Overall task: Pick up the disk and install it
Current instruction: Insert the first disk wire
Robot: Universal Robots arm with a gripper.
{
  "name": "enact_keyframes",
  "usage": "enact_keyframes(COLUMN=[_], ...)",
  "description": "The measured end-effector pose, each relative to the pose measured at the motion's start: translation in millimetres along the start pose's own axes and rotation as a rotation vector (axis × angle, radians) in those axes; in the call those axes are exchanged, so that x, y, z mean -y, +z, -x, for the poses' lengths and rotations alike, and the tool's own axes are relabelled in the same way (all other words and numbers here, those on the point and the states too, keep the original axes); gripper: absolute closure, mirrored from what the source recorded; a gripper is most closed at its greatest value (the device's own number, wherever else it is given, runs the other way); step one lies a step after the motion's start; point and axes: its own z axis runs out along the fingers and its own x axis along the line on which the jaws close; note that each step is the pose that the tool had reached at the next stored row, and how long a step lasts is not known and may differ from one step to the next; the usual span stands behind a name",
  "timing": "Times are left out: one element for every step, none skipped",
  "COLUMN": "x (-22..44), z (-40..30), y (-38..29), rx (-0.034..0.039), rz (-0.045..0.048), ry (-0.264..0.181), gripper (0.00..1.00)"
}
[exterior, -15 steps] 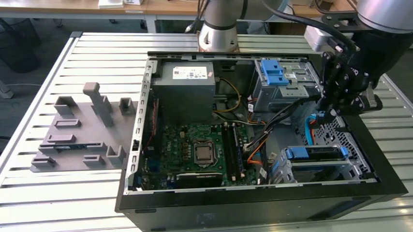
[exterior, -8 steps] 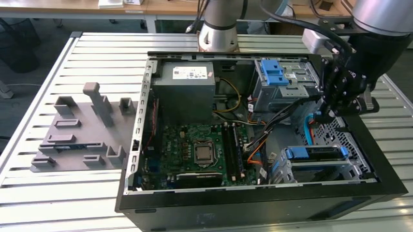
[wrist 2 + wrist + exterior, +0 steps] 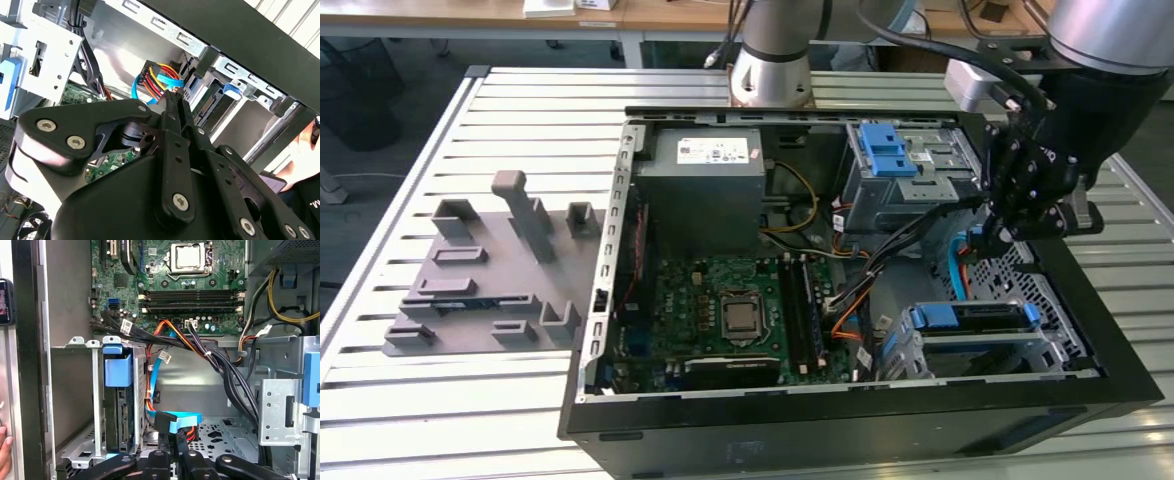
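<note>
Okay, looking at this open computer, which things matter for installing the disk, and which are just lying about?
Job: disk, sitting in its cage; gripper, inside the case by the cables.
Lying about: grey fixture, power supply, motherboard, hand.

Down at five o'clock in the exterior view, the disk [image 3: 970, 318] sits in its cage [image 3: 1047, 352]. Just the blue front strip shows; the body is under metal, label out of sight. In the first wrist view the disk [image 3: 122, 410] is edge-on, its faces hidden behind the cage wall [image 3: 98, 405]. A hand [image 3: 4, 456] pokes in, sliced by the frame edge. In the second wrist view the gripper [image 3: 174, 100] blocks most of the motherboard [image 3: 111, 161]. Back in the exterior view, the arm [image 3: 781, 50] is cut off at twelve o'clock, and the power supply sticker [image 3: 715, 152] is too small to read.
</note>
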Motion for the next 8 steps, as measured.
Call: enact_keyframes(x=[0.0, 0.1, 0.2, 0.2, 0.2, 0.2, 0.2, 0.2], z=[0.0, 0.0, 0.0, 0.0, 0.0, 0.0, 0.0, 0.0], y=[0.1, 0.1, 0.2, 0.1, 0.1, 0.2, 0.3, 0.4], rx=[0.0002, -0.0003, -0.0019, -0.0057, -0.0104, -0.0163, -0.0235, -0.0303], rz=[0.0001, 0.0001, 0.0001, 0.0, -0.0001, -0.0003, -0.0006, -0.0009], ry=[0.001, 0.001, 0.001, 0.002, 0.002, 0.002, 0.003, 0.003], gripper=[0.84, 0.84, 0.84, 0.83, 0.83, 0.83, 0.76, 0.76])
